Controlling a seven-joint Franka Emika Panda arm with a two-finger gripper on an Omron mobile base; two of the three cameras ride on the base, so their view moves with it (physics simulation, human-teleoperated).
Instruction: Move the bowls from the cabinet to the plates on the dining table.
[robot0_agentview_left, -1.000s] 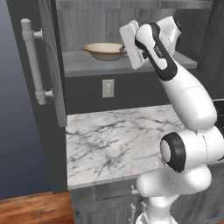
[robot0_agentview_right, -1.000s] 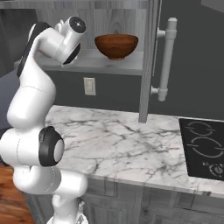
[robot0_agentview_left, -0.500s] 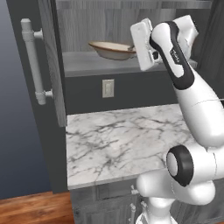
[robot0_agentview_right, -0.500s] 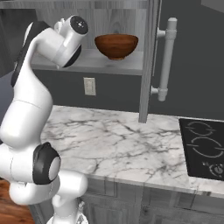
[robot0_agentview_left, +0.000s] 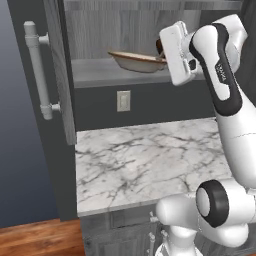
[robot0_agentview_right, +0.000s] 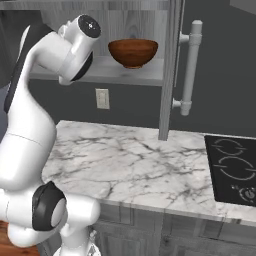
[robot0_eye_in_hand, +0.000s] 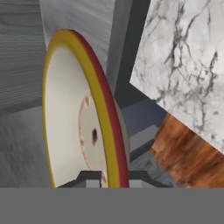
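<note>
While pinched only by its rim between the shut fingertips (robot0_eye_in_hand: 91, 177) of the gripper (robot0_eye_in_hand: 110, 178), risks slipping: beige bowl (robot0_agentview_left: 136, 60) tilted, lifted just above the cabinet shelf (robot0_agentview_left: 95, 72), held at one edge with all its weight hanging out to the side. Could swing or drop out if carried fast. Could also clip the open cabinet door (robot0_agentview_left: 60, 75) or the shelf lip on the way out. Worth backing out slowly and level. Reddish-brown bowl (robot0_agentview_right: 133, 52) sitting upright on the same shelf, close beside the arm; could get knocked off by a wide swing of the elbow. Below, marble worktop (robot0_agentview_left: 150, 160) with a black stove (robot0_agentview_right: 232, 167) at its end, so no soft landing. Plates and dining table not seen from here; long carry judged ahead.
</note>
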